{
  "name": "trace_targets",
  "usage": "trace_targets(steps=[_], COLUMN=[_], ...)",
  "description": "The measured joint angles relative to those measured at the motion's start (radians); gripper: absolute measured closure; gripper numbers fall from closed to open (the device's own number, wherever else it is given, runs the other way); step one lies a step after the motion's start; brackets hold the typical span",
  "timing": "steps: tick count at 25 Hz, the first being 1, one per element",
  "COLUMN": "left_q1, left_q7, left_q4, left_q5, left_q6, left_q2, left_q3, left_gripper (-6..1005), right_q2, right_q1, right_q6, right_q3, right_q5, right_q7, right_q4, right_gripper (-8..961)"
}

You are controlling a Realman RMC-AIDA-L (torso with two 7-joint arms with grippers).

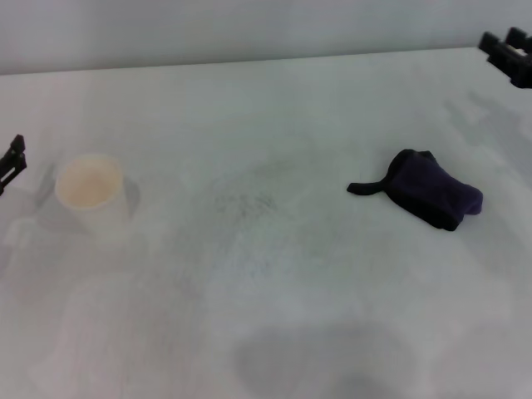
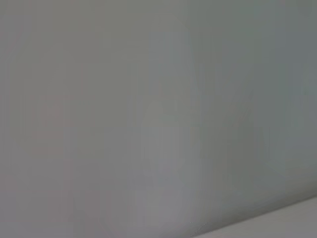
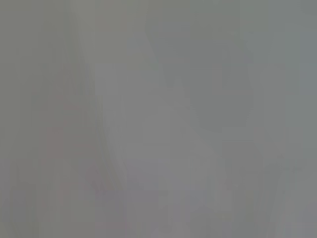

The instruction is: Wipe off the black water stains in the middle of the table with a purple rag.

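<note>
Rag [image 1: 431, 189], dark purple and crumpled, lies on the white worktop [image 1: 332, 108] toward the right side, its thin black loop strap [image 1: 366, 187] trailing out toward the middle. Nothing touches it or lies over it. Near the worktop's middle only faint grey speckled smudges [image 1: 245, 202] show; no dark blotch is visible there. A cream cup [image 1: 90, 193] stands upright well to the left, apart from the smudges and the rag. The left pincer [image 1: 12, 160] shows only as a dark tip at the left edge, beside the cup; the right pincer [image 1: 509, 50] sits at the far right corner, well apart from the rag. Whether the left pincer is wide or narrow cannot be told; the right pincer is partly open. Both wrist views give only blank grey.
</note>
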Motion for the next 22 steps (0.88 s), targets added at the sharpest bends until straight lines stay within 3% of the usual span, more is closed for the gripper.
trace_targets(steps=[4,8,16,22], left_q1=[0.0,0.009,0.049,0.062], left_q7=[-0.004,-0.011,-0.01,-0.003], left_q4=[0.006,0.006,0.003,-0.013], left_q5=[-0.008,-0.009,-0.102,-0.222], left_q6=[0.0,-0.025,-0.14,-0.155], left_q2=[-0.006,-0.019,-0.023,-0.023], left_q3=[-0.041,-0.143,-0.275,-0.297], left_gripper=[124,124,123,125], right_q2=[0.003,0.006,0.005,0.004], right_q1=[-0.017,-0.024,-0.027,-0.028], right_q6=[0.105,0.169,0.183,0.161], right_q3=[0.037,0.041,0.042,0.044], right_q5=[0.247,0.447,0.575,0.659], right_q7=[-0.325,-0.548,-0.619,-0.652], right_q4=[-0.184,-0.3,-0.32,-0.319], right_gripper=[419,419,419,419])
